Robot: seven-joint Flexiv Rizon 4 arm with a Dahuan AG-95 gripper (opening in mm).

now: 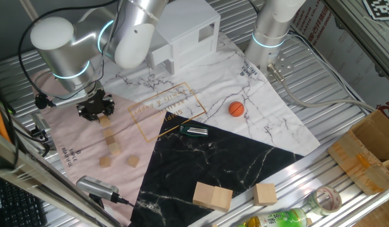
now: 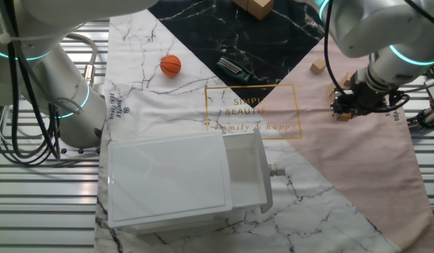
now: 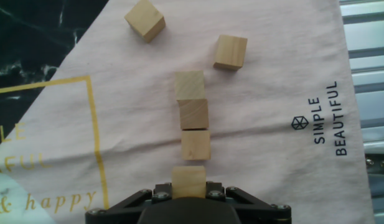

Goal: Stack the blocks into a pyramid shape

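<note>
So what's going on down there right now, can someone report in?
Gripper shut on a small block. Three blocks in a row just ahead, two loose beyond. Nothing stacked yet, nothing in the way.

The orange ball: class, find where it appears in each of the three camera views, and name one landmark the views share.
One fixed view: the orange ball lies right of centre on the white marble cloth.
The other fixed view: the ball lies upper left, on the same white cloth.
Hand view: the ball is not in it.
Shared landmark: the gold printed frame on the cloth appears in all three.
</note>
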